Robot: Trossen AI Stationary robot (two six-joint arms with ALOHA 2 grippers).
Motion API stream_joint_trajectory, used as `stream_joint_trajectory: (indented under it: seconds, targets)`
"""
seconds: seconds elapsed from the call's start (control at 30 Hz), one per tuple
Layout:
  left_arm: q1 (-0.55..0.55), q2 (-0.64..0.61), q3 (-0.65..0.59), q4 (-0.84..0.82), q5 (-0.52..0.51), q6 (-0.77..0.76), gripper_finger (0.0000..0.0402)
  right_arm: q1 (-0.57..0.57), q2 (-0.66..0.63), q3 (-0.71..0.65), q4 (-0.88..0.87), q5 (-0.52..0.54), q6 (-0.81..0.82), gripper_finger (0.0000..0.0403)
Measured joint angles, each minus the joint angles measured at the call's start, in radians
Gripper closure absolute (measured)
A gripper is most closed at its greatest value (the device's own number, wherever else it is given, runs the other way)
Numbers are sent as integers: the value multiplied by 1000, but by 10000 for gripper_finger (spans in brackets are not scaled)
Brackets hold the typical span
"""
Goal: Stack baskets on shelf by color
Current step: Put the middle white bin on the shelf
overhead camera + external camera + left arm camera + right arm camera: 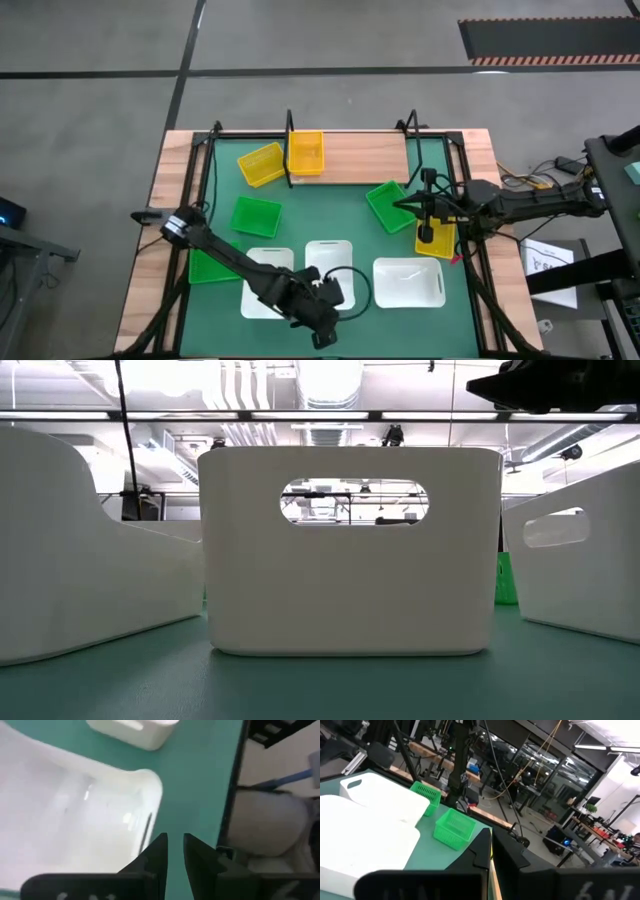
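Three white baskets stand in a row near the table's front edge [268, 285] [330, 258] [408, 282]. In the low view the middle one [350, 550] fills the centre. The shelf [365, 158] lies at the far edge with one yellow basket [305, 152] on its left end. A second yellow basket [260, 164] sits askew on the mat beside it. Three green baskets [255, 215] [210, 265] [385, 205] lie scattered on the mat. My left gripper [174, 842] [325, 325] slants down over the mat by a white basket's corner [150, 785], narrowly open and holding nothing. My right gripper [491, 840] [425, 236] is shut above a third yellow basket [440, 240].
A green mat [320, 215] covers the table, framed by black rails [205, 180]. The shelf's black posts [290, 130] [410, 125] stand at the far side. Papers [550, 265] and cables lie beyond the right edge. Bare mat shows between the green baskets at the centre.
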Motion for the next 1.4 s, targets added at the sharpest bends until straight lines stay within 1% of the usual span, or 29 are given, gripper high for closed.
stream_joint_trajectory:
  seconds: [0.13, 0.2, 0.3, 0.47, 0.57, 0.63, 0.73, 0.83, 1.0, 1.1, 1.2, 1.27, 1.4]
  targets:
    - [4, 4, -8, -2, 4, 30, 356, 0, 1, 0, -21, 1, 0, 394]
    - [4, 4, -22, -15, 4, 37, 350, 0, 1, 0, -24, 1, 0, 394]
    - [4, 5, -31, -10, 7, 83, 324, 0, 1, 0, -25, 1, 2, 394]
    - [3, 5, -73, -11, 4, 111, 260, 0, 1, 0, -26, 1, 4, 394]
    - [0, 5, -107, 25, 2, 136, 229, 0, 1, 0, -26, 1, 4, 394]
    - [-1, 5, -134, 54, -3, 149, 217, 0, 1, 0, -27, 1, 4, 394]
    - [-1, 5, -175, 126, -20, 164, 213, 0, 1, 0, -28, 1, 5, 394]
    - [-1, 5, -212, 161, -30, 164, 212, 0, 1, 0, -34, 1, 4, 394]
    - [-1, 5, -286, 270, -30, 179, 213, 0, 1, 0, -51, 2, 3, 394]
    - [-1, 4, -320, 334, -29, 189, 224, 0, 0, 0, -51, 2, 3, 394]
    - [-1, 5, -327, 335, -29, 214, 248, 0, 0, 0, -50, 1, 4, 394]
    - [-1, 4, -326, 342, -29, 221, 270, 0, 0, 0, -50, 2, 4, 394]
    - [-1, 4, -325, 335, -29, 222, 332, 0, 0, 0, -49, 2, 1, 394]
